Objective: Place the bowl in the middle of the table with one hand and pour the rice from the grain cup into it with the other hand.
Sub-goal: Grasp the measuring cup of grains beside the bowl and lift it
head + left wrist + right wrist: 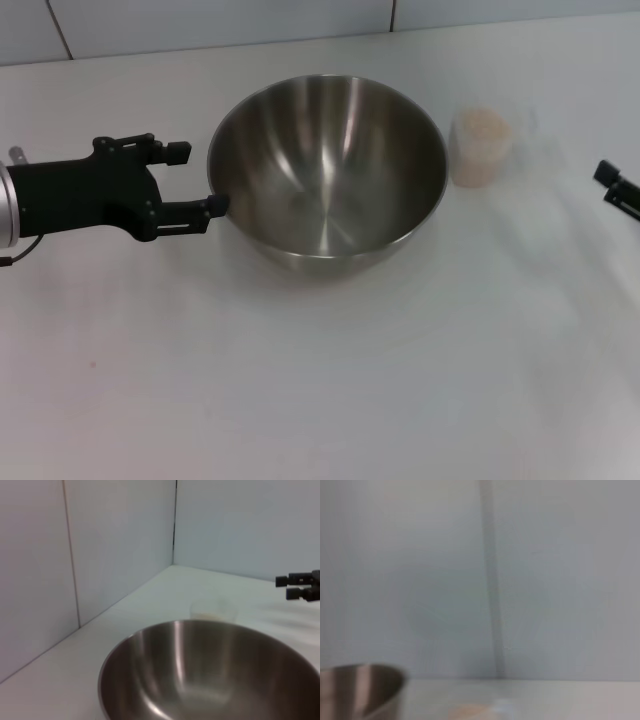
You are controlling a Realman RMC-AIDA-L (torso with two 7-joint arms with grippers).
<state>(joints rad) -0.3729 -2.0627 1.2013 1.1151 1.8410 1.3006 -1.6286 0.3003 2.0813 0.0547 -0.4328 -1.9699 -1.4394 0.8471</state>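
The steel bowl (327, 170) stands on the white table (320, 380), a little behind its middle, and holds nothing. It fills the low part of the left wrist view (210, 675). My left gripper (197, 180) is open and empty just left of the bowl's rim, with its near fingertip (212, 206) at the rim. The clear grain cup (482, 147) with pale pinkish rice (483, 128) stands right of the bowl, close to it; it also shows in the left wrist view (212, 612). My right gripper (615, 187) is at the right edge, apart from the cup, and looks open.
A tiled wall (220, 20) runs along the table's far edge. The right wrist view shows the bowl's rim (360, 690) and wall (545, 580). The right gripper also shows in the left wrist view (300, 586).
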